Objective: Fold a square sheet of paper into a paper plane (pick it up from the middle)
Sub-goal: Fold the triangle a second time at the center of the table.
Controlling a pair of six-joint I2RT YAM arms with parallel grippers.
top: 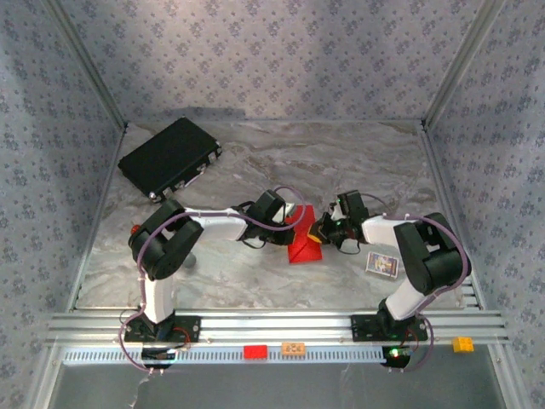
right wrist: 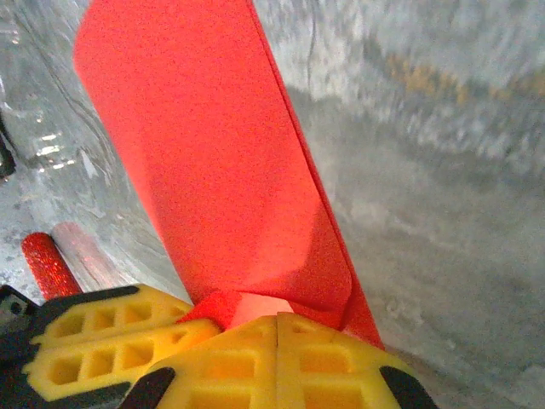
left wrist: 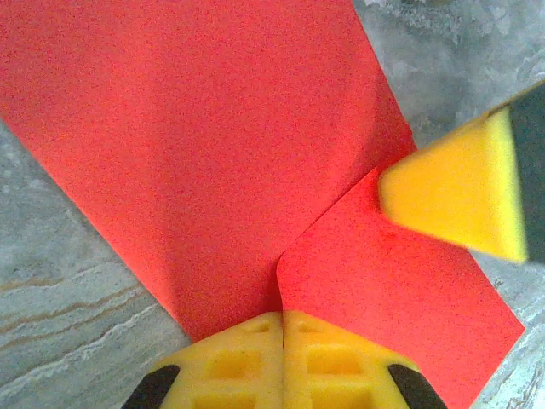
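Since the left gripper [left wrist: 283,317] and right gripper [right wrist: 277,322] pinched the paper [top: 304,244] side by side at the middle of the table [top: 255,162], pulling apart or twisting could have torn it or skewed the crease. Both were closed on the paper: the left clamped where two flaps met, the right clamped the raised fold.

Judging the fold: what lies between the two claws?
The creased red paper, seen in the top view; left claw and right claw both pinch it.
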